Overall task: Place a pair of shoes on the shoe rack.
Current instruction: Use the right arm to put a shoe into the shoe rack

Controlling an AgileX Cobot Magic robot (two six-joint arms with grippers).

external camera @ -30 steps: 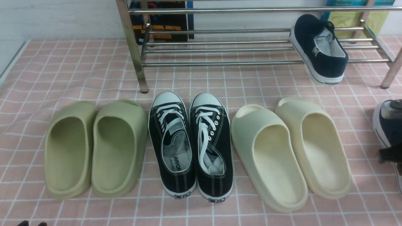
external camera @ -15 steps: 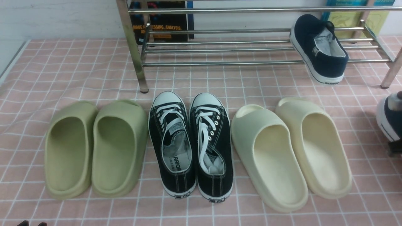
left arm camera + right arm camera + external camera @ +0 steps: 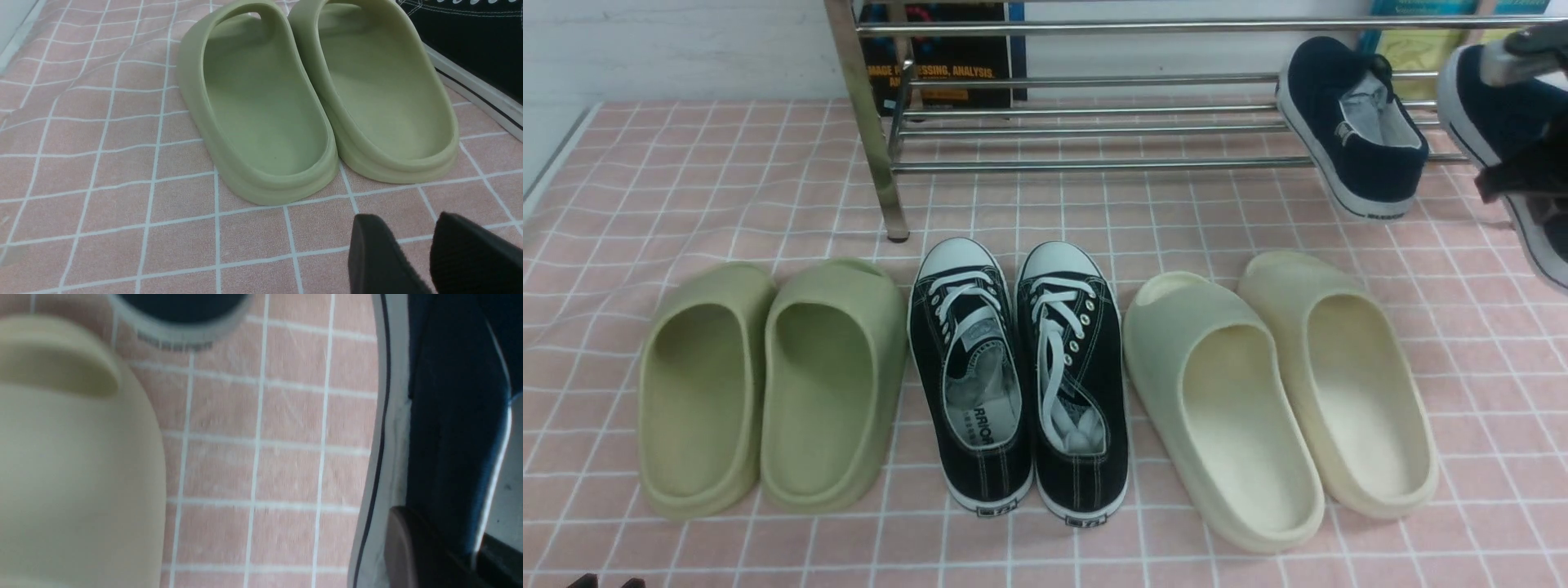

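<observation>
Front view: one navy shoe (image 3: 1376, 180) sits on the lower bars of the rack (image 3: 1094, 165), tilted, heel jutting past the front bar. The second navy shoe (image 3: 1499, 110) is up in the air near the right edge, beside its mate, part cut off. Looks like the last placement, about to finish. Green clogs (image 3: 703, 400), black lace-up sneakers (image 3: 988, 478) and cream slides (image 3: 1241, 433) stand in front of the rack; not targets. Main obstacles likely the placed shoe and the upper bar (image 3: 1176, 27); a bump could shift the first shoe.

Left wrist view: left pincer (image 3: 402, 220) holds nothing, tips a little apart, near the green clogs.

Right wrist view: right pincer (image 3: 443, 528) nipped on the canvas side of the second shoe, by the opening. Probably light; soft upper, stiffer rubber sole. Side edge is a sensible hold, but cloth may fold and let the shoe swing. Should lower it level, sole across the bars, toe in. Smooth metal could let it slide; release gently.
</observation>
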